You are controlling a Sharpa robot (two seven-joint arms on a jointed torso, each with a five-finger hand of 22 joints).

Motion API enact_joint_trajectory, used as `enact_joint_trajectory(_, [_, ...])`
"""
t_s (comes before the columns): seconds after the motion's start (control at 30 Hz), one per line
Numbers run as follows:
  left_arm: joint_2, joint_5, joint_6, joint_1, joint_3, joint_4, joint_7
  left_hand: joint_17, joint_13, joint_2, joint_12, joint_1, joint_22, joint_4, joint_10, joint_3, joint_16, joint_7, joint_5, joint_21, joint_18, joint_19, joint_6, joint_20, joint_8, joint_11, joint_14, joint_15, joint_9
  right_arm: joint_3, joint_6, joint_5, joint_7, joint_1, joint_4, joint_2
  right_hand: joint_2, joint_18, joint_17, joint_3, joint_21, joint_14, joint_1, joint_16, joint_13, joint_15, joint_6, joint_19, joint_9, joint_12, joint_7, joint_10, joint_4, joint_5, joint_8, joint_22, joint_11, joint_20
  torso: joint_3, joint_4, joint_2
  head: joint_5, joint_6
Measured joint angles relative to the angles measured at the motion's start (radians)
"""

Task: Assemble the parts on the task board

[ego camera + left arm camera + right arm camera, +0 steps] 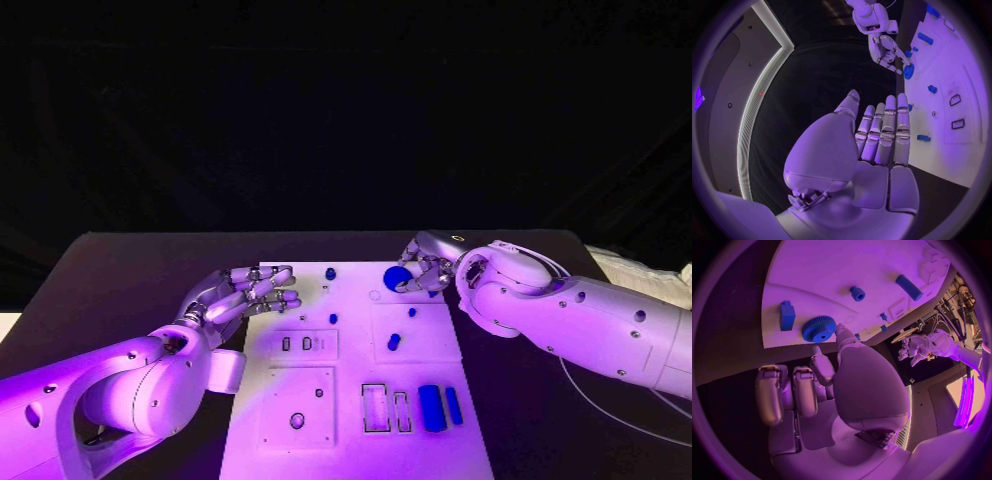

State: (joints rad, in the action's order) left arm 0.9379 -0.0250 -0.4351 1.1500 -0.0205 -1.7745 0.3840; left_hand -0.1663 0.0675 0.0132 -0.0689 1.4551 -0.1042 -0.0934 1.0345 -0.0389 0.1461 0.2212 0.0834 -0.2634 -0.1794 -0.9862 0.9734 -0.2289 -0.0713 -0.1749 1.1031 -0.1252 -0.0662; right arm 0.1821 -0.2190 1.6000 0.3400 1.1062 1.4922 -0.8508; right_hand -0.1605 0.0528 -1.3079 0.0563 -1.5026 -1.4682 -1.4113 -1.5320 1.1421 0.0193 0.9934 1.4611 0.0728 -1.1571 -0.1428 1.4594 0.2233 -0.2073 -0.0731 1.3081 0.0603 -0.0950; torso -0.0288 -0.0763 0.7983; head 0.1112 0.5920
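Right hand (420,272) sits at the far right corner of the white task board (433,345), its fingertips against a round blue gear (397,277). From the right wrist view the thumb tip touches the gear's toothed rim (819,329) while the other fingers (786,395) curl short of it, off the board's edge, so I cannot tell whether the gear is actually held. Left hand (248,293) hovers at the board's far left edge with nothing in it, fingers straight and close together (882,135). A small blue peg (394,342) stands mid-board. Two long blue blocks (440,407) lie side by side near the front right, beside rectangular slots (384,408).
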Motion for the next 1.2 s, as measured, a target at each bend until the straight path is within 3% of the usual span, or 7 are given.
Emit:
enact_joint_trajectory(0.07, [0.0,0.0,0.0,0.0,0.0,0.0,0.0,0.0,0.0,0.0,0.0,0.0,0.0,0.0,0.0,0.0,0.0,0.0,0.0,0.0,0.0,0.0,0.0,0.0,0.0,0.0,0.0,0.0,0.0,0.0,0.004,0.003,0.0,-0.001,-0.003,0.002,0.003,-0.011,0.0,0.002,-0.004,0.0,-0.003,0.0,0.011,0.0,0.001,0.0,0.001,0.0,0.001,0.0,0.002,0.0,0.0,0.0,0.0,0.0,-0.0001,-0.0005,0.0,0.0,0.001])
enact_joint_trajectory(0.47, [-0.002,0.0,0.002,0.0,0.0,0.001,-0.002,-0.001,0.0,0.0,0.0,0.0,0.0,0.004,0.0,-0.004,0.0,0.0,0.0,0.0,0.0,0.0,0.0,0.0,0.0,0.0,0.0,0.0,0.0,0.0,0.012,0.001,-0.003,-0.005,-0.033,0.019,0.023,-0.011,0.0,0.009,-0.004,0.0,-0.012,0.0,0.082,0.0,0.013,0.0,0.001,0.0,-0.001,-0.001,0.009,-0.01,-0.004,0.0,-0.001,0.0,-0.0003,-0.0002,0.001,-0.001,0.004])
enact_joint_trajectory(0.73, [-0.003,0.0,0.003,0.0,0.0,0.002,-0.004,-0.001,0.0,0.0,0.0,0.0,0.0,0.007,0.0,-0.001,0.0,0.0,0.0,0.0,0.0,0.0,0.0,0.0,0.0,0.0,0.0,0.0,0.0,0.002,0.011,-0.002,-0.003,-0.004,-0.04,0.027,0.042,-0.011,0.0,0.018,-0.016,0.0,-0.013,-0.006,0.155,0.0,0.045,0.0,0.004,0.0,0.007,-0.002,0.008,-0.015,-0.018,0.0,-0.002,0.0,-0.0004,-0.0005,0.001,-0.001,0.007])
enact_joint_trajectory(0.93, [-0.004,-0.001,0.004,0.0,0.0,0.003,-0.005,-0.002,0.0,0.0,0.0,0.0,0.0,0.007,0.0,-0.001,0.0,0.0,0.0,0.0,0.0,0.0,0.0,0.0,0.0,0.0,0.0,0.0,0.0,0.003,0.008,0.034,0.004,-0.007,-0.038,0.032,0.056,-0.01,0.0,0.058,-0.02,0.002,-0.026,-0.006,0.17,0.002,0.089,0.004,0.009,0.0,0.02,-0.006,-0.004,0.032,-0.034,0.0,-0.006,0.004,-0.0004,0.0003,0.001,0.001,0.009])
enact_joint_trajectory(1.0, [-0.005,-0.001,0.005,0.0,0.0,0.004,-0.005,-0.003,0.0,0.0,0.0,0.0,0.0,0.007,0.0,-0.002,0.0,0.0,0.0,0.0,0.0,0.0,0.0,0.0,0.0,0.0,0.0,0.0,0.0,0.004,0.004,0.053,0.008,-0.01,-0.034,0.033,0.057,-0.01,0.0,0.08,-0.024,0.005,-0.027,-0.006,0.169,0.01,0.096,0.005,0.01,0.0,0.017,-0.011,-0.015,0.05,-0.043,0.0,-0.011,0.01,-0.0005,0.0003,0.001,0.001,0.01])
enact_joint_trajectory(1.07, [-0.006,-0.001,0.006,0.0,0.0,0.005,-0.006,-0.003,0.0,0.0,0.0,0.0,0.0,0.01,0.0,-0.004,0.0,0.0,0.0,0.0,0.0,0.0,0.0,0.0,0.0,0.0,0.0,0.0,0.0,0.004,-0.002,0.078,0.013,-0.013,-0.027,0.033,0.057,-0.024,0.0,0.093,-0.027,0.0,-0.027,-0.01,0.168,0.015,0.099,0.007,0.01,0.0,0.013,-0.011,-0.025,0.053,-0.046,0.0,-0.011,0.015,-0.0005,0.0003,0.001,0.001,0.011])
enact_joint_trajectory(1.2, [-0.006,-0.001,0.007,0.0,0.0,0.006,-0.006,-0.004,0.0,-0.004,0.0,0.004,0.0,0.015,0.0,-0.004,0.0,0.0,0.0,0.0,0.0,0.0,0.0,0.0,0.0,0.0,0.0,0.0,0.0,0.003,-0.02,0.128,0.025,-0.019,-0.01,0.035,0.05,-0.024,0.0,0.121,-0.03,0.005,-0.035,-0.01,0.165,0.02,0.1,0.004,0.01,0.0,0.013,-0.015,-0.043,0.055,-0.046,0.0,-0.014,0.019,-0.0005,0.0002,0.001,0.001,0.012])
